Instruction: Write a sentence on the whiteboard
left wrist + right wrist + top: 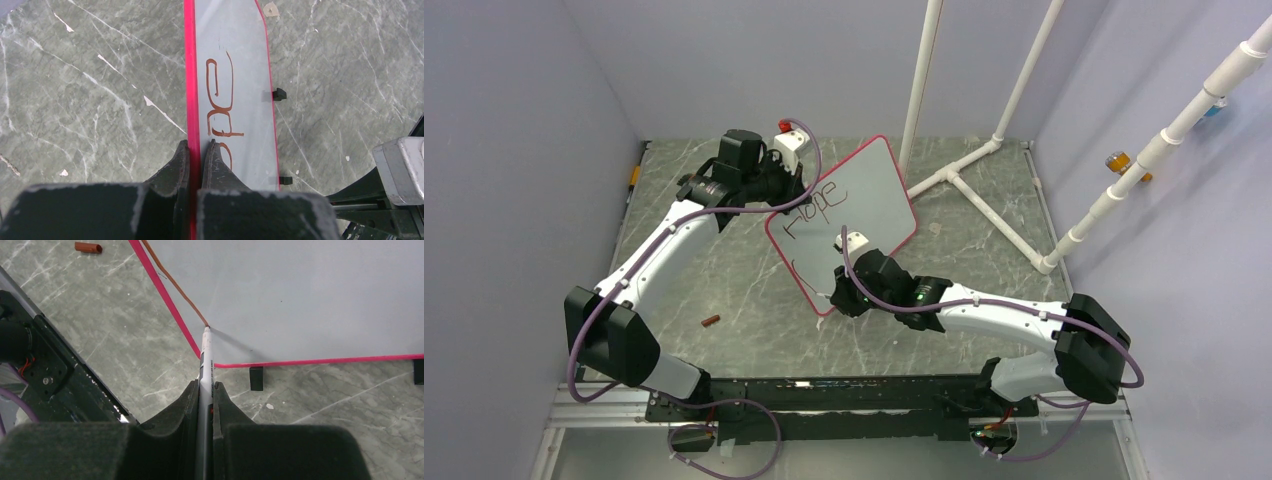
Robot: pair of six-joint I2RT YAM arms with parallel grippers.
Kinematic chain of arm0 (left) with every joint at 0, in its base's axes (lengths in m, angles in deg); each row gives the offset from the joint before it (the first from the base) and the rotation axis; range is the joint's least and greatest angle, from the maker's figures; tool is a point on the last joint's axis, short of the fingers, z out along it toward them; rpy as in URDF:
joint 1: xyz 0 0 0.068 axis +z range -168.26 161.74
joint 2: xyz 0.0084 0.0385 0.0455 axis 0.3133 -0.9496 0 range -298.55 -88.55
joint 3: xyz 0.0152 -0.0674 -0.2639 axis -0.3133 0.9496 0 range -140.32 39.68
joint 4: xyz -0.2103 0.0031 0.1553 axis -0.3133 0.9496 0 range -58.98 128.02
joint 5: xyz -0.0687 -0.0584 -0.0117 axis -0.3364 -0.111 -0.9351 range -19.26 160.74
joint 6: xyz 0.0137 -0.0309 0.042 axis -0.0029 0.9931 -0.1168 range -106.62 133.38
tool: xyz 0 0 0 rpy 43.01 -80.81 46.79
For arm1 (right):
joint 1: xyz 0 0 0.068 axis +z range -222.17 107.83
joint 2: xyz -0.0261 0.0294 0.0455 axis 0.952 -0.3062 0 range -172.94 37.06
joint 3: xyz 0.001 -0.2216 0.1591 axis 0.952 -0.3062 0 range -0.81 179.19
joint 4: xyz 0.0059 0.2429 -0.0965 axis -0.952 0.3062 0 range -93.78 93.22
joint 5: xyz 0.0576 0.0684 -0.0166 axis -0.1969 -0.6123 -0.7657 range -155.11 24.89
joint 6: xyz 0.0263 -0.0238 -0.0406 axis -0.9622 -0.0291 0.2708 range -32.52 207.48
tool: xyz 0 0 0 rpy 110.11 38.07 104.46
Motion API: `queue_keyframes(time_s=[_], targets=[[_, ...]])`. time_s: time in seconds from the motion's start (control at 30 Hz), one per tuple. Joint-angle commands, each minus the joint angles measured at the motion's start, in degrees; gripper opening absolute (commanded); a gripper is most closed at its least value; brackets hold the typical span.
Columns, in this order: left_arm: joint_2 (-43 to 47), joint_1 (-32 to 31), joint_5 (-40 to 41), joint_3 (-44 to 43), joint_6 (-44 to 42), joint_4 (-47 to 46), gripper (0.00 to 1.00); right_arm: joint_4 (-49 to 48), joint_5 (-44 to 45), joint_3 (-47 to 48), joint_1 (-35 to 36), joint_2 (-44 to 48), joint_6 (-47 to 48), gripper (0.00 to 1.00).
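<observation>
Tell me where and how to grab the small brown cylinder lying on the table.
Grip the small brown cylinder across its middle, coming straight down from above and closing on its long sides. It lies flat on the table, apart from the whiteboard, so both sides look free.

Pale grey-white whiteboard [869, 195], thin red-pink frame [189, 75], small black feet [256, 378]. Red-brown strokes for the sentence [810, 211]. Grey-green marbled surface [724, 285], white veins throughout. White-barrelled marker [205, 357], dark print; loose cap [88, 247] red-brown. Black left tool [197, 145] and right tool [205, 386], edges scuffed grey.
</observation>
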Motion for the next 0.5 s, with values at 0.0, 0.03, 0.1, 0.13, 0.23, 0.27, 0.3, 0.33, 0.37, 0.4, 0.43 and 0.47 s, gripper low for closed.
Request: queue_keyframes(time_s=[0.0,0.03,0.1,0.13,0.23,0.27,0.3,0.33,0.37,0.4,0.43,0.47], targets=[[-1.4,-0.2,9.3,0.2,-6.2,2.3,0.0,-2.2,-0.9,1.5,-0.1,0.5,-0.5,0.0],[-1.4,-0.3,9.4,0.2,-6.1,2.3,0.0,-2.2,-1.4,1.9,0.0,0.5,-0.4,0.0],[-1.4,-0.3,9.4,0.3,-6.2,2.3,0.0,-2.4,-2.2,2.8,0.3,0.5,-0.1,0.0],[-1.4,-0.3,9.4,0.2,-6.1,2.2,0.0,-2.4,-2.7,3.3,0.4,0.4,0.0,0.0],[-1.4,-0.4,9.8,0.2,-6.1,2.2,0.0,-2.0,-3.3,4.6,1.0,0.7,0.5,0.0],[-1.4,-0.4,10.0,0.2,-6.0,2.2,0.0,-1.8,-3.6,5.1,1.1,0.9,0.5,0.0],[-1.3,-0.4,10.2,0.3,-6.0,2.1,0.0,-1.5,-3.6,5.5,1.2,1.3,0.7,0.0],[-1.2,-0.4,10.3,0.4,-6.0,2.0,0.0,-1.1,-3.6,5.9,1.3,1.6,0.8,0.0],[-1.2,-0.4,10.3,0.5,-6.0,1.9,0.0,-0.7,-3.7,6.3,1.4,2.2,0.9,0.0],[-1.2,-0.3,10.2,0.5,-6.0,1.9,0.0,-0.5,-3.6,6.5,1.4,3.0,1.0,0.0],[-1.1,-0.3,10.2,0.5,-6.0,1.9,0.0,-0.3,-3.6,6.7,1.4,3.6,1.1,0.0],[-1.1,-0.4,10.1,0.4,-6.0,2.0,0.0,-0.2,-3.6,7.0,1.4,4.0,1.3,0.0]])
